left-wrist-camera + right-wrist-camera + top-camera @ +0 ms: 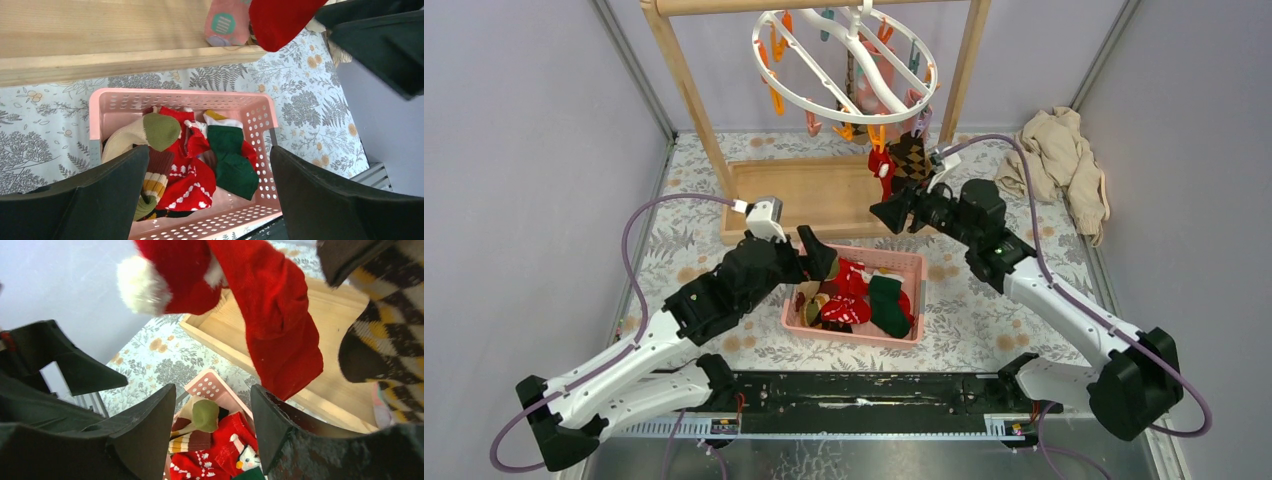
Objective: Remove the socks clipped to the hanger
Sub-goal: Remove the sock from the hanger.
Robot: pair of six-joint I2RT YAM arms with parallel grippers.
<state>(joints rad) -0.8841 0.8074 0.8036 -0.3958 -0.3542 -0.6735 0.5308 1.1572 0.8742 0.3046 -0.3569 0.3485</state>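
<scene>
The white ring hanger hangs from the wooden bar at the top, with orange, teal and purple clips. A red sock and a brown argyle sock hang clipped at its near edge, and a pink sock hangs behind them. My right gripper is open and empty just below the red sock, with the argyle sock to its right. My left gripper is open and empty above the pink basket, which holds several loose socks.
The wooden rack frame stands on a wooden base tray behind the basket. A beige cloth heap lies at the back right. Grey walls close in both sides.
</scene>
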